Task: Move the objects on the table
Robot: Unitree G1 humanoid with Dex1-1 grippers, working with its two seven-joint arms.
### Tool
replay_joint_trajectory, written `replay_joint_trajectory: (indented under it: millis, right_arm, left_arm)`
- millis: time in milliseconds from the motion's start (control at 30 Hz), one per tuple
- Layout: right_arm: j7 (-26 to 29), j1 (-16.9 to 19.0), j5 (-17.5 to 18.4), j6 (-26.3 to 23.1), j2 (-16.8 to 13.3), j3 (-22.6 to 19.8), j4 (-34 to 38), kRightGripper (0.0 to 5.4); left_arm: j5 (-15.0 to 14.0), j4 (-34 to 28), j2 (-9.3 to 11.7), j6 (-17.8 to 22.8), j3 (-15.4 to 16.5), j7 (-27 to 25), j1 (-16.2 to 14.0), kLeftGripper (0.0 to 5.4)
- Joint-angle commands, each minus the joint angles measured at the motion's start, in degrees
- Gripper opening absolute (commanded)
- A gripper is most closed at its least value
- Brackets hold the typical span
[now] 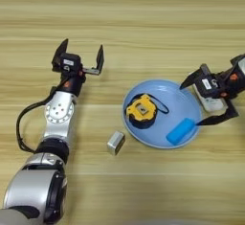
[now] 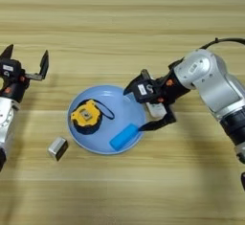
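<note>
on the wide light-brown wood-grain counter (image 1: 143,8) sits a shallow round pale blue plate (image 2: 125,108). inside it, on the left half, lies a yellow and black tape measure (image 2: 85,116) with a thin black loop trailing toward the plate's middle. the small bright blue rounded bar (image 2: 124,137) rests tilted on the plate's lower right rim, its upper end pointing toward the right gripper (image 2: 134,108). that gripper reaches in from the right on a silver and black arm, its jaws spread wide apart: the upper finger sits over the plate's right edge, the lower one touches or nearly touches the bar's upper end, hard to tell which. a slim white remote control (image 2: 156,108) lies just outside the plate's right rim, mostly hidden under the gripper. a small grey metal block (image 1: 116,142) stands on the counter just left of the plate. the left gripper (image 1: 81,54) hovers well apart at the left, jaws released and empty, pointing away from the robot.
</note>
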State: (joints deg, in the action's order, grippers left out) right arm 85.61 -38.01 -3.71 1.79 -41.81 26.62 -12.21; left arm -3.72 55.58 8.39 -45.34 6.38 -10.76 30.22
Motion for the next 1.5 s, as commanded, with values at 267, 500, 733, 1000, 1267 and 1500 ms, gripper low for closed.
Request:
replay_joint_trajectory:
  millis: [267, 500, 733, 1000, 1267, 1500]
  right_arm:
    - [-0.5, -1.1, -1.3, 1.9, 5.4, 1.4, -7.6, 5.37]
    - [-1.4, -0.7, -1.7, 1.9, 7.4, 1.1, -10.1, 5.37]
    - [-3.4, -0.8, -4.4, 3.4, 8.3, 2.3, -13.8, 5.23]
    - [-4.9, -0.8, -7.5, 7.0, 8.7, 3.3, -16.9, 4.37]
    - [-5.2, -0.4, -7.9, 7.4, 9.3, 3.5, -16.8, 3.53]
    - [-5.0, -0.2, -7.3, 7.1, 9.9, 3.3, -16.0, 2.84]
  left_arm:
    - [0.6, -0.9, -0.1, 0.3, -0.3, 0.0, -0.2, 5.4]
    - [0.6, -1.4, -0.2, 0.3, -0.4, -0.1, -0.5, 5.4]
    - [0.7, -1.9, -0.2, 0.3, -0.5, -0.1, -0.9, 5.4]
    - [0.7, -2.3, -0.3, 0.3, -0.6, -0.2, -1.1, 5.4]
    - [0.6, -2.2, -0.3, 0.3, -0.6, -0.3, -1.1, 5.4]
    - [0.6, -2.0, -0.2, 0.3, -0.6, -0.3, -1.0, 5.4]
